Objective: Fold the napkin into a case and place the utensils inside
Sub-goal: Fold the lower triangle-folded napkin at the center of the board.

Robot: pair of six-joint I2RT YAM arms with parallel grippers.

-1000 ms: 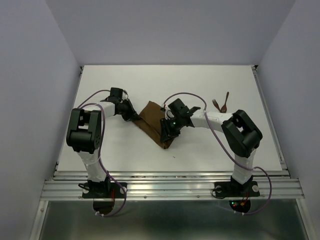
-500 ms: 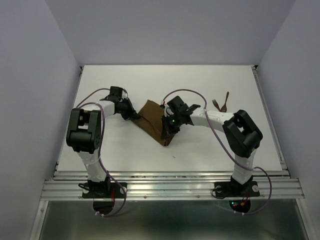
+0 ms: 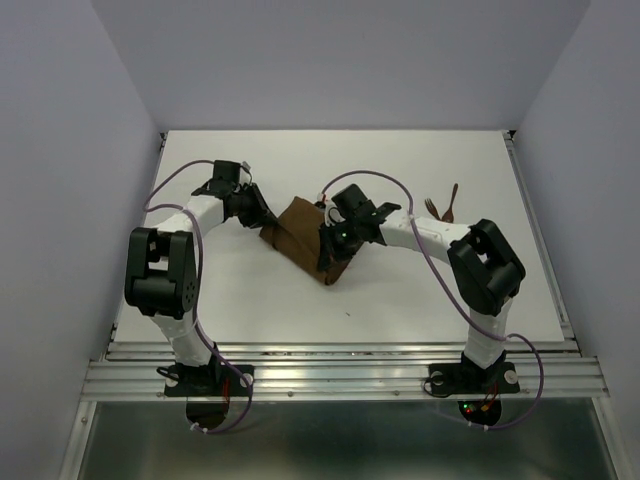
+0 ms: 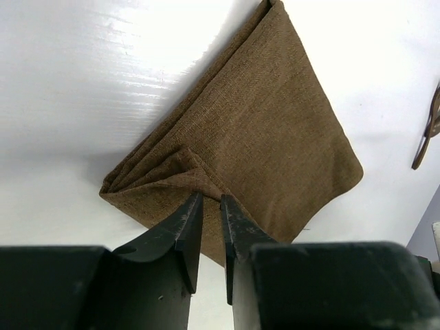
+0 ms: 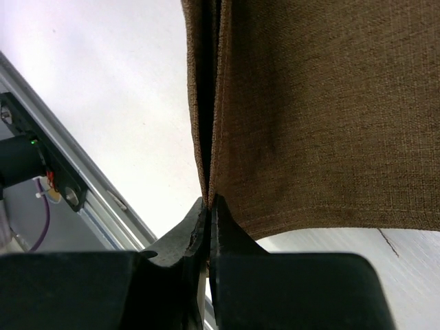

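The dark brown napkin lies folded in layers at the middle of the white table. My left gripper is at its left corner. In the left wrist view its fingers stand a little apart at a small raised fold of the napkin, so the left gripper is open. My right gripper is shut on the napkin's near layered edge, with the right gripper pinching the layers together. The utensils, a fork and a spoon, lie at the right, apart from the cloth.
An aluminium rail runs along the table's near edge and also shows in the right wrist view as a rail. Grey walls enclose the table on three sides. A utensil shows at the right edge of the left wrist view.
The right gripper has shut on the napkin's near edge and drawn it slightly up and left. The left gripper has opened, and its arm has risen a little.
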